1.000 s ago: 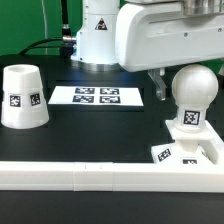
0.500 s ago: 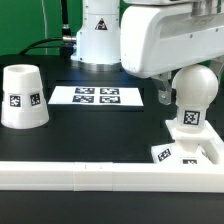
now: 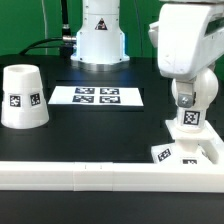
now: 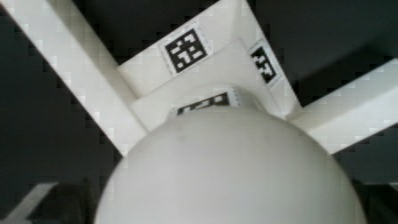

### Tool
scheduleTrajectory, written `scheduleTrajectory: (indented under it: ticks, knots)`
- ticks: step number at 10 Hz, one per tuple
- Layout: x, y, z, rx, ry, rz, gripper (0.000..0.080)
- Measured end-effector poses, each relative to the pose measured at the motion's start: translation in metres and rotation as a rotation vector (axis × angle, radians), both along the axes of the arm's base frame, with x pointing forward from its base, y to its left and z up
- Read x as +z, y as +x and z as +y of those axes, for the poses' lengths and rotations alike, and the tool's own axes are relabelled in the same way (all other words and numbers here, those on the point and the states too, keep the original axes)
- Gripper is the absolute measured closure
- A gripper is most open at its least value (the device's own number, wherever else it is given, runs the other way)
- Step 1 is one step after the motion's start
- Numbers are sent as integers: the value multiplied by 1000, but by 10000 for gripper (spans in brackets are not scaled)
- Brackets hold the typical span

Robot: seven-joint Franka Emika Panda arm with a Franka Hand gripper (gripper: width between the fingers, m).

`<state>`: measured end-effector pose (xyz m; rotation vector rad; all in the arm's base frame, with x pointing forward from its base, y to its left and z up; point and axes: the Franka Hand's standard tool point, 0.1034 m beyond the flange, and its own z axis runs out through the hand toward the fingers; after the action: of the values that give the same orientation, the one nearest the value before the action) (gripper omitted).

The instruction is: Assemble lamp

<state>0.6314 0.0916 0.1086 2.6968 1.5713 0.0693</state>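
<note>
The white bulb point(image 3: 192, 112) stands upright on its neck in the flat square base point(image 3: 190, 155) at the exterior view's right. My gripper point(image 3: 187, 96) has come down over the bulb's round head, one finger point(image 3: 178, 97) showing on its left side; the jaws look spread apart. In the wrist view the bulb head point(image 4: 222, 160) fills the picture close up, with the tagged base point(image 4: 210, 48) beyond it. The tapered shade point(image 3: 22, 97) stands mouth down at the exterior view's left, far from the gripper.
The marker board point(image 3: 98, 96) lies flat in the middle at the back. A white rail point(image 3: 90, 175) runs along the front edge and meets the base. The arm's pedestal point(image 3: 100, 40) stands behind the marker board.
The arm has turned its wrist and still sits over the bulb, covering the top of its head. The bulb, base and shade have not moved.
</note>
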Motion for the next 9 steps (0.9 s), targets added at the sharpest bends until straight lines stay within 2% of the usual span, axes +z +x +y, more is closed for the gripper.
scheduleTrajectory:
  ticks: [4, 9]
  knots:
    - [0, 0, -3, 279, -47, 0, 101]
    - [1, 3, 1, 615, -107, -7, 101]
